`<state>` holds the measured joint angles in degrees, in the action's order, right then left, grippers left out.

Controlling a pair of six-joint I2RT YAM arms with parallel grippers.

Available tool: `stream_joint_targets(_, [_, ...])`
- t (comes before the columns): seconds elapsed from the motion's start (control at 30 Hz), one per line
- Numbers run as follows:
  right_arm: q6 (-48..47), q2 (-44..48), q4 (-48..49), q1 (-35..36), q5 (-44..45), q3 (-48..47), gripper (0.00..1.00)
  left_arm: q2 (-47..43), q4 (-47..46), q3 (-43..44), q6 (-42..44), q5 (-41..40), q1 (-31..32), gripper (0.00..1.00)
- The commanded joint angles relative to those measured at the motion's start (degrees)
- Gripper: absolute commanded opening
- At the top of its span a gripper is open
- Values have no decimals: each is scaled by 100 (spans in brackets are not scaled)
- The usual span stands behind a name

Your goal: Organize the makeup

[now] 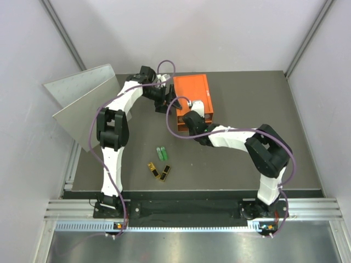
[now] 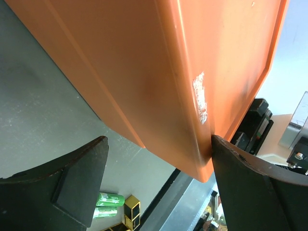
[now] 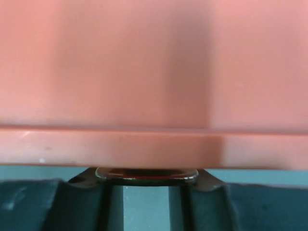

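Observation:
Two green tubes (image 1: 162, 153) lie side by side on the dark table, with two black-gold flat cases (image 1: 159, 172) just in front of them. Both also show in the left wrist view, the tubes (image 2: 108, 204) and a case (image 2: 132, 211). The orange box (image 1: 191, 94) stands at the back. My left gripper (image 1: 164, 102) is open around its near left corner (image 2: 159, 142); the right finger (image 2: 250, 192) touches the box. My right gripper (image 1: 187, 116) is nearly closed at the box's front, a clear drawer handle (image 3: 147, 174) between its tips (image 3: 147, 187). The bottle and sticks are out of view.
A grey perforated panel (image 1: 82, 101) leans against the left wall beside the left arm. White walls close in the table on three sides. A metal rail (image 1: 192, 209) runs along the near edge at the arm bases.

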<state>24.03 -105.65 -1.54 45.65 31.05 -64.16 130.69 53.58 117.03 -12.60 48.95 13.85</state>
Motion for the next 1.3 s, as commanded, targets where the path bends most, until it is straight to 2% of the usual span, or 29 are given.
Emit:
stream_joint_targets(0.0, [84,-184,514,32,279,-88,14,492,240,-172,487,-1423,4,89])
stream_joint_targets(0.07, [102,-185,488,32,270,-97,5,492,232,-163,443,-1450,-5,89])
stream_joint_targets(0.2, [49,-97,427,102,209,-62,0,527,240,-111,346,-1476,-22,89])
stream_joint_targets(0.8, [409,624,-109,577,94,615,0,694,117,-14,-111,-1406,-22,89])
stream_joint_targets(1.27, [875,1072,-795,1323,-72,888,0,738,100,-31,-269,-1423,-22,89])
